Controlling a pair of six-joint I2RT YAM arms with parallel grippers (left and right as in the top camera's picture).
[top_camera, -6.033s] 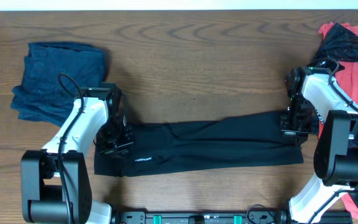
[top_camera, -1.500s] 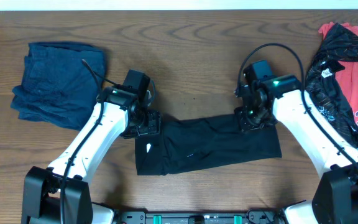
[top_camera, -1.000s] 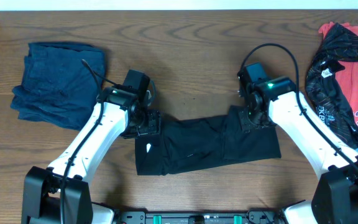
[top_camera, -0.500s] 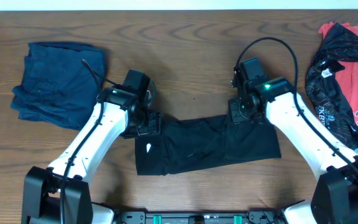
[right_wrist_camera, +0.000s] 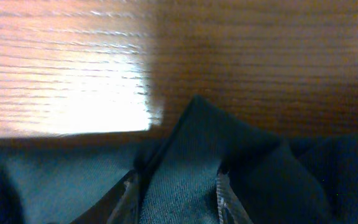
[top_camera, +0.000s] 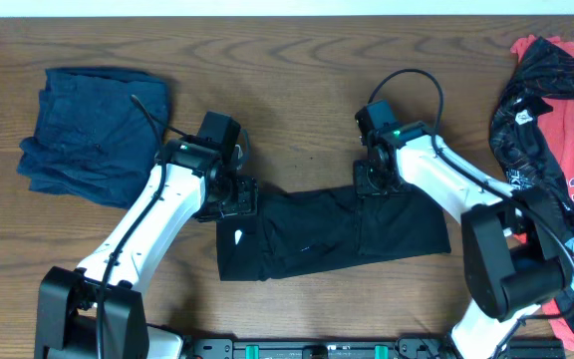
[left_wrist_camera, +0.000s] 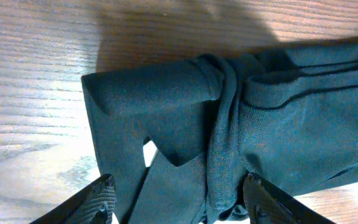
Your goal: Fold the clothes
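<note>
Your right pincer [top_camera: 372,182] slid left along the top edge of the black short-sleeved fabric T-shirt [top_camera: 327,234]. Its jaws are narrowing astride 1 fold beneath it (grip unconfirmed), while your left pincer [top_camera: 231,197] is now partly open over the sleeve. Next fold likely.

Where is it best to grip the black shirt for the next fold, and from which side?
The shirt lies flat as a long strip, so probably pinch its short right edge at a corner, from above; that free end should lift and fold over leftward.
</note>
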